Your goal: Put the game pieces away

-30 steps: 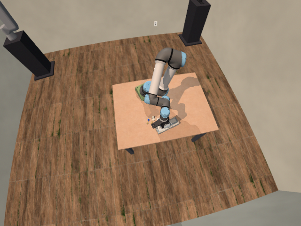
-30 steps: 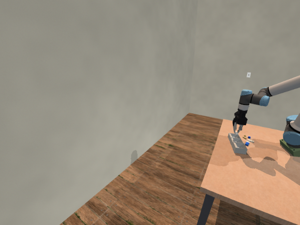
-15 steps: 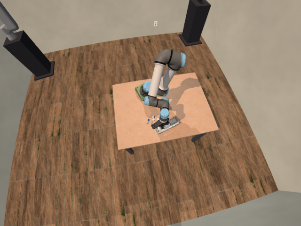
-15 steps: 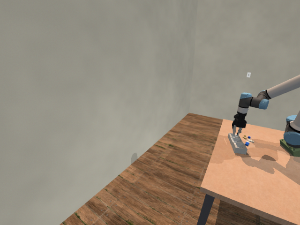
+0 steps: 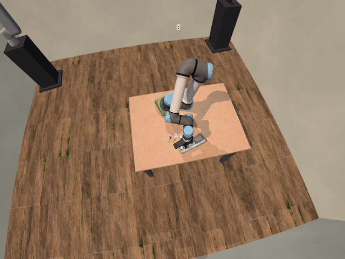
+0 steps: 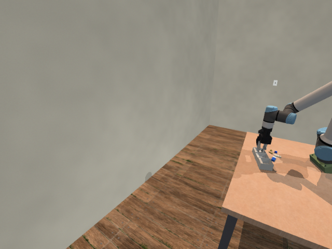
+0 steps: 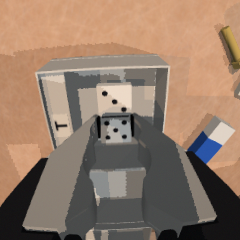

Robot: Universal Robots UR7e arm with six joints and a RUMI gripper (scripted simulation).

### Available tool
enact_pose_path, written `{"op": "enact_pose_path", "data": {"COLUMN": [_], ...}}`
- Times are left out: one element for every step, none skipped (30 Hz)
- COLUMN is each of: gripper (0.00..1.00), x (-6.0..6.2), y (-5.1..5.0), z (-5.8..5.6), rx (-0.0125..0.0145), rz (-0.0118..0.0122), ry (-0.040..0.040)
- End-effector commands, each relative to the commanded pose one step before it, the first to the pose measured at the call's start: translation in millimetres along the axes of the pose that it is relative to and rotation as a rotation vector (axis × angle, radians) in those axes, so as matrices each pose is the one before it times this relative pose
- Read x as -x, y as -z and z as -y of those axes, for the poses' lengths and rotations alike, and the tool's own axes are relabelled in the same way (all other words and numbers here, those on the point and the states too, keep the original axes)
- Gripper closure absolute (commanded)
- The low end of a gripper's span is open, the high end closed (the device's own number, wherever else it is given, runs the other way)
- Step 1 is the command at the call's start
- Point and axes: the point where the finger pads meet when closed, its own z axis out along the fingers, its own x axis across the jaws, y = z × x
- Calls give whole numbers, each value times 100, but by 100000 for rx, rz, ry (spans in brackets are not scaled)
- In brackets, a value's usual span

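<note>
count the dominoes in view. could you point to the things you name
2: one domino (image 5: 182, 147) (image 6: 260, 151) (image 7: 114, 99) in the gripper (image 5: 183, 147) (image 6: 262, 150) (image 7: 115, 116), at the bin marked T (image 5: 181, 151) (image 6: 254, 150) (image 7: 102, 68); another domino (image 5: 175, 135) (image 6: 277, 155) (image 7: 238, 91) on the table (image 5: 150, 150) (image 6: 267, 193) (image 7: 200, 30), beside the tray. the arm and gripper may hide more

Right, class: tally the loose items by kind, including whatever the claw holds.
Dominoes: 2 (held domino in the claw; table domino)
Blue die: 1
Blue-and-white eraser: 1
Brass bolt: 1
Brass nut: 1
Total: 6
</note>
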Motion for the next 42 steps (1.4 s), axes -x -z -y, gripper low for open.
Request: {"op": "enact_pose_path", "data": {"gripper": [100, 100, 100, 100, 100, 100, 100, 100, 100, 100, 100, 81, 81, 81, 81, 81, 81, 81, 81, 81, 81, 81, 81, 81, 81, 81, 81, 81, 81, 81, 81, 81, 81, 81, 81, 81, 81, 81, 81, 81, 81, 81], "x": [7, -9, -9, -8, -8, -7, -6, 0, 0, -5, -4, 0, 0, 7, -2, 0, 0, 0, 0, 0, 0, 0, 0, 0, 0, 0, 0, 0, 0, -2, -2, 0, 0, 0, 0, 0, 0, 0, 0, 0, 0, 0], "y": [-95, -3, -2, -1, -1, -1, 0, 0, 0, 0, 0, 0, 0, 1, 0, 0, 0, 0, 0, 0, 0, 0, 0, 0, 0, 0, 0, 0, 0, 125, 140, 133, 133, 133, 133, 133, 133, 133, 133, 133, 133, 0], "z": [46, 6, 5, 5, 4, 3, 3, 0, 0, 2, 1, 0, 0, -3, 1, 0, 0, 0, 0, 0, 0, 0, 0, 0, 0, 0, 0, 0, 0, 0, 2, 0, 0, 0, 0, 0, 0, 0, 0, 0, 0, 0], "rx": [-70, -1, 0, 0, 0, 0, 0, 0, 0, 0, 0, 0, 0, 0, 0, 0, 0, 0, 0, 0, 0, 0, 0, 0, 0, 0, 0, 0, 0, -2, 1, 0, 0, 0, 0, 0, 0, 0, 0, 0, 0, 0], "rz": [115, 0, 0, 0, 0, 0, 0, 0, 0, 0, 0, 0, 0, -2, 0, 0, 0, 0, 0, 0, 0, 0, 0, 0, 0, 0, 0, 0, 0, 2, -1, 0, 0, 0, 0, 0, 0, 0, 0, 0, 0, 0], "ry": [28, 0, 0, 0, 0, 0, 0, 0, 0, 0, 0, 0, 0, -1, 0, 0, 0, 0, 0, 0, 0, 0, 0, 0, 0, 0, 0, 0, 0, 0, 0, 0, 0, 0, 0, 0, 0, 0, 0, 0, 0, 0]}}
